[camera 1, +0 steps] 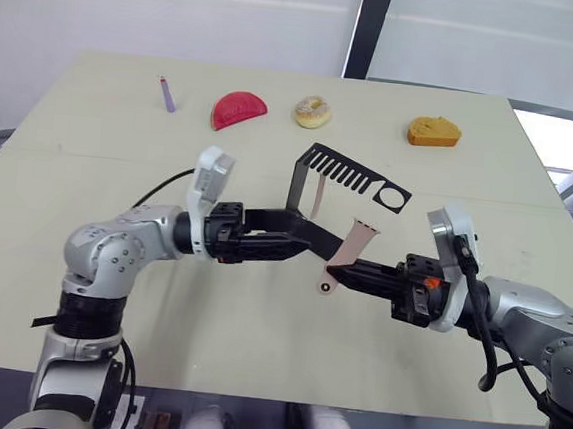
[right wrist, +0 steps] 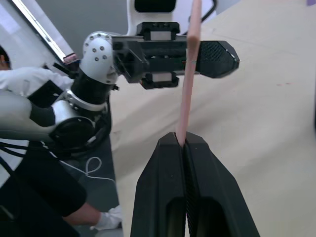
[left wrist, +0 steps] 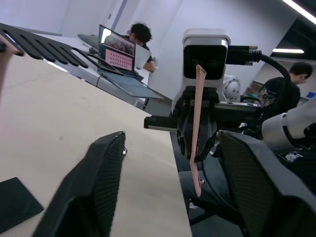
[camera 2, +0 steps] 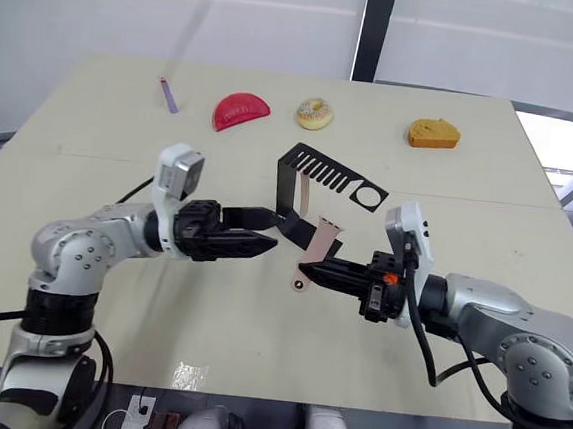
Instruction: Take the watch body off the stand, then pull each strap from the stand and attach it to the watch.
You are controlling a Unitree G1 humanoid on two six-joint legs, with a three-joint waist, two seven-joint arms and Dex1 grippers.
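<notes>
The right gripper (camera 1: 334, 270) has its fingers clamped on one strap (camera 1: 348, 248), pinching it low down so that most of the band rises free, leaning toward the stand (camera 1: 342, 179). The left gripper (camera 1: 299, 247) reaches in from the left with its fingers apart, their tips near the stand's foot. I cannot make out the watch body; it may be hidden at the left fingers. A second strap (camera 1: 318, 195) hangs from the stand's slotted top arm.

To join this strap well, the free upper end with its connector must be lined up squarely with the watch's slot. The grip sits far from that end, so the band will likely flex; slow, straight travel and a steady watch should help it seat.
</notes>
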